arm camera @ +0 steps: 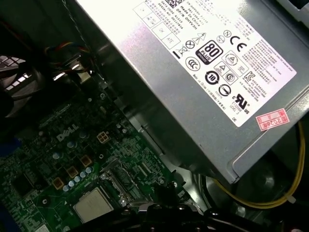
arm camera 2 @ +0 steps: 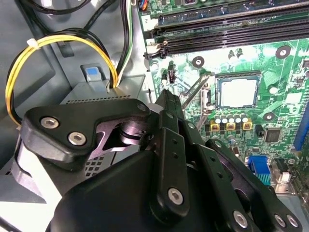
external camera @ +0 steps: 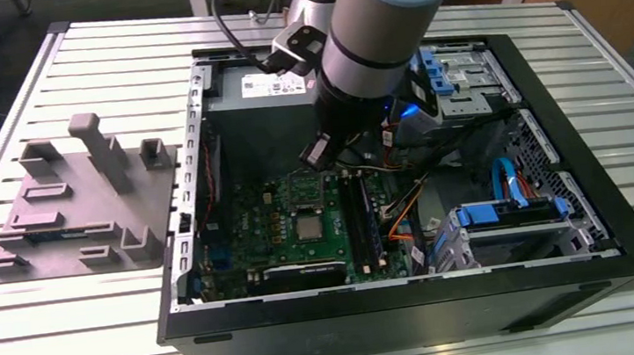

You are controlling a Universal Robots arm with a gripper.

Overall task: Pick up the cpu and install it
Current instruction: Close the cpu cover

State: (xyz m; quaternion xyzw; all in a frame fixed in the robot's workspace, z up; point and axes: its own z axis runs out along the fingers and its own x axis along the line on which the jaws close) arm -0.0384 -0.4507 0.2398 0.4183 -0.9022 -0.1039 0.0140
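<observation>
The claw hangs inside the computer case in the exterior view, above the green motherboard. The cpu lies flat in its socket on that board, apart from the claw. A grey fixture block sits on the slatted table at the exterior view's left. In the second wrist view the claw is clenched, its tips together on nothing, and the cpu sits in the socket, clear of them. In the first wrist view the cpu lies near the silver power supply.
</observation>
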